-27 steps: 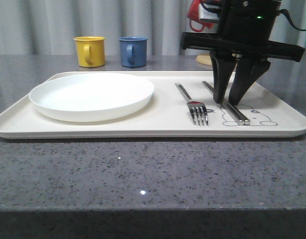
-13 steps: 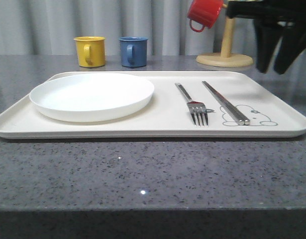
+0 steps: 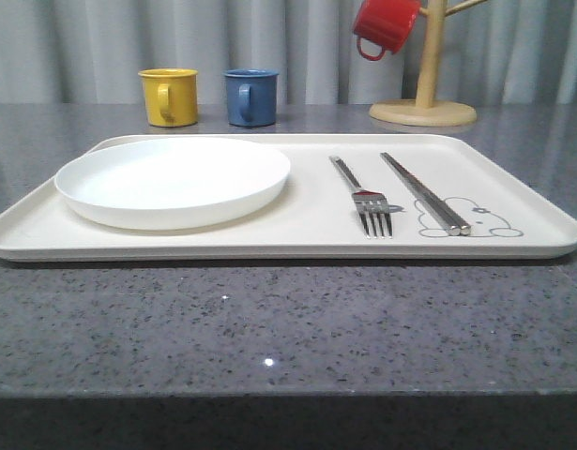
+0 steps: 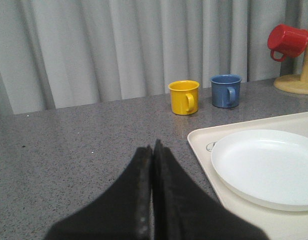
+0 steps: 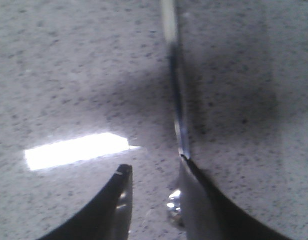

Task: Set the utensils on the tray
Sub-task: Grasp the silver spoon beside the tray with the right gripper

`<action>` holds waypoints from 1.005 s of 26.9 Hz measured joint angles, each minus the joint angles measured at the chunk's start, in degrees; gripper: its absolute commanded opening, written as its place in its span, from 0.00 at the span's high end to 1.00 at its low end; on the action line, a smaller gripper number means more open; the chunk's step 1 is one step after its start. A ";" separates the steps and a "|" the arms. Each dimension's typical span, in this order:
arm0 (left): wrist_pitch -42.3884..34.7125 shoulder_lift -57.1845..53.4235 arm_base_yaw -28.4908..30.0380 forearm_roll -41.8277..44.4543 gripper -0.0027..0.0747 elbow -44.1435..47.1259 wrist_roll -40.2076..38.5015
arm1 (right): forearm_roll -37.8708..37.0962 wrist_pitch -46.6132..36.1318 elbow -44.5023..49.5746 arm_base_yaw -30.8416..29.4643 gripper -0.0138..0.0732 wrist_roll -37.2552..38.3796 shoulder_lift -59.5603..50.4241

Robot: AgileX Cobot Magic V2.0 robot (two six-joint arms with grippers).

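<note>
Left gripper (image 4: 152, 152): my two black fingers (image 4: 143, 170) are pressed flat together along their whole length, no gap between them, tips level with each other.
Left gripper pose: I hold it well above the tabletop (image 4: 83, 145), pointing forward along the surface, with nothing between the fingers.
Right gripper (image 5: 155, 167): my fingers stand apart with a clear gap between the tips.
Right gripper pose: I point it down at the grey speckled tabletop, close above it.
Right fingers: a thin shiny metal handle (image 5: 176, 100) runs along the inner edge of one finger (image 5: 204, 200); the view is too blurred to tell whether I touch it.
</note>
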 measured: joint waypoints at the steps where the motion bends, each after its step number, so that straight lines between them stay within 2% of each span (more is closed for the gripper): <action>1: 0.00 0.00 0.00 0.00 0.99 0.00 0.00 | 0.00 0.02 0.00 -0.31 0.53 -0.30 0.33; 17: 0.00 0.00 0.00 0.00 0.99 0.00 0.00 | -2.39 -2.41 0.00 -0.82 0.54 -1.33 7.63; 19: 0.00 0.00 0.00 0.00 0.99 0.00 0.00 | -2.39 -2.54 0.00 -0.82 0.59 -1.33 7.83; 24: 0.00 0.00 0.00 0.00 0.99 0.00 0.00 | -2.39 -2.54 0.00 -0.82 0.82 -1.42 7.83; 27: 0.00 0.00 0.00 0.00 0.99 0.00 0.00 | -2.50 -2.54 0.00 -0.82 0.88 -1.45 7.83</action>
